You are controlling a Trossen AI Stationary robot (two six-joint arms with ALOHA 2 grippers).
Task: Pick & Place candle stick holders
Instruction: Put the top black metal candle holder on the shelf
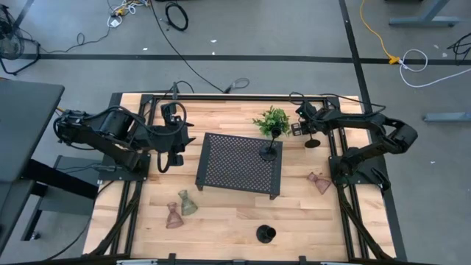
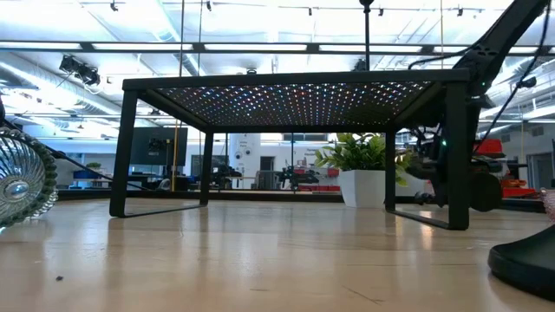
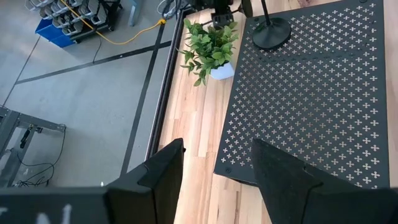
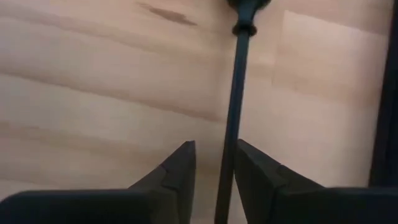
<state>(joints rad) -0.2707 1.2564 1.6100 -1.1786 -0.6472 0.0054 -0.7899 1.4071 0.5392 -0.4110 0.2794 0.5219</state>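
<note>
A black candle stick holder with a thin stem (image 4: pixel 235 93) lies on its side at the table's far right. My right gripper (image 4: pixel 216 168) (image 1: pixel 310 132) reaches down over it, open narrowly, one finger on each side of the stem. A second black holder (image 1: pixel 269 152) stands on the black perforated tray (image 1: pixel 235 173). Two glass holders (image 1: pixel 188 205) (image 1: pixel 174 217) lie near the front left, a third one (image 1: pixel 319 182) lies right of the tray, and a short black cup (image 1: pixel 266 234) sits at the front. My left gripper (image 3: pixel 217 180) hovers open above the tray's left edge. My right gripper straddles the stem (image 4: pixel 230 146) from above, slanting down. A gap shows between the stem and one finger (image 4: pixel 180 174). Whether the other finger (image 4: pixel 258 171) touches the stem I cannot tell. The holder lies on its side on the table.
A small green plant in a white pot (image 1: pixel 272 120) stands at the far edge, between the tray and the right gripper. The tray stands on legs (image 2: pixel 121 156), raised above the wood. Bare table lies in front of the tray.
</note>
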